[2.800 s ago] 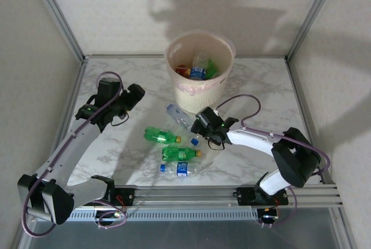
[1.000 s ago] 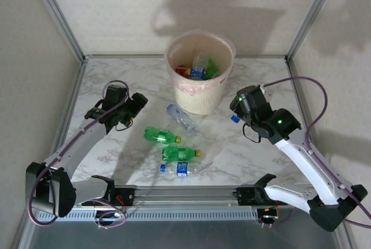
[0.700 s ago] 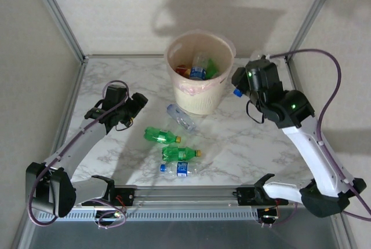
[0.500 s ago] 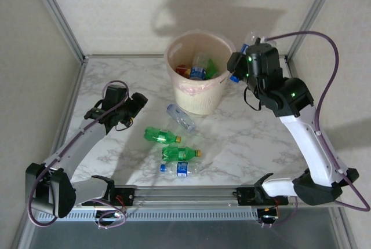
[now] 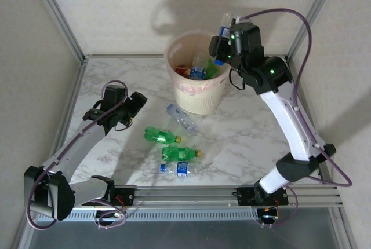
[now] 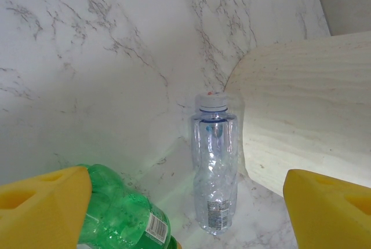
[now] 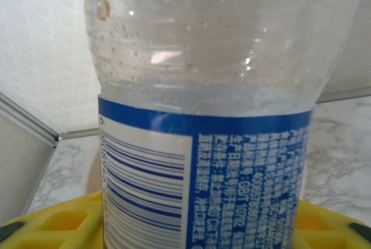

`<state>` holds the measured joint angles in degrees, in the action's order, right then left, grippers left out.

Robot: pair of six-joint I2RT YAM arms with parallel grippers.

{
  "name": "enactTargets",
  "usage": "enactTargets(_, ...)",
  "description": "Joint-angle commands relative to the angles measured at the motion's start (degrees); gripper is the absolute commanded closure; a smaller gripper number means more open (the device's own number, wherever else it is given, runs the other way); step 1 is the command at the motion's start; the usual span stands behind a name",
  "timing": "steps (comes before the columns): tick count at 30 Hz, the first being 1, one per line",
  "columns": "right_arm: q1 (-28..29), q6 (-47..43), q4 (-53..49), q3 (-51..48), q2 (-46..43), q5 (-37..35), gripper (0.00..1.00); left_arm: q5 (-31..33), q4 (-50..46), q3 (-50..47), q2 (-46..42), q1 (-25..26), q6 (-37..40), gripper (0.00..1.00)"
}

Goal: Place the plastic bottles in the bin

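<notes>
White marbled table (image 5: pixel 249 139). Bin (image 5: pixel 200 95) upright at far centre. Clear bottle (image 5: pixel 181 117) lies by its near-left base. Nearer: green bottle (image 5: pixel 160 135), second green bottle (image 5: pixel 179 154), then blue-labelled clear bottle (image 5: pixel 182 169), all on their sides.

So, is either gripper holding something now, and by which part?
The right gripper holds a clear plastic bottle with a blue label, gripped across its labelled middle. The open left gripper holds nothing.

The table (image 5: pixel 243 139) is seen from above, behind the arm bases (image 5: pixel 255 194). From the left wrist, a clear bottle (image 6: pixel 214 168) beside the bin (image 6: pixel 301 116) is viewed closely downward, both shared overhead; a labelled bottle (image 7: pixel 203 145) is seen point-blank from the right wrist
</notes>
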<state>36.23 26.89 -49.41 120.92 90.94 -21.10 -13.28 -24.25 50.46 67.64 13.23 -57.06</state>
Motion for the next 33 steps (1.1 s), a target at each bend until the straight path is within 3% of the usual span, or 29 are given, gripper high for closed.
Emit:
enactTargets(1, -0.92, -2.45, -1.19, 5.08, 4.02, 1.59, 0.46, 1.28, -1.41, 1.55, -0.58, -0.49, -0.77, 0.14)
enactTargets(7, -2.90, -3.24, -4.83, 11.72, 11.54, 2.71, 0.47, 1.57, -0.98, 1.49, 0.17, -0.53, -0.86, 0.14)
enactTargets(18, -6.08, -3.61, -5.42, 11.95, 17.68, 4.74, 0.46, 1.66, -0.28, 0.27, 0.67, -0.49, -1.62, 0.14)
enactTargets(33, -6.67, -1.24, -9.35, 11.17, 17.09, -0.16, 0.24, 3.55, -3.24, -1.04, -0.82, -0.40, -2.61, 0.09)
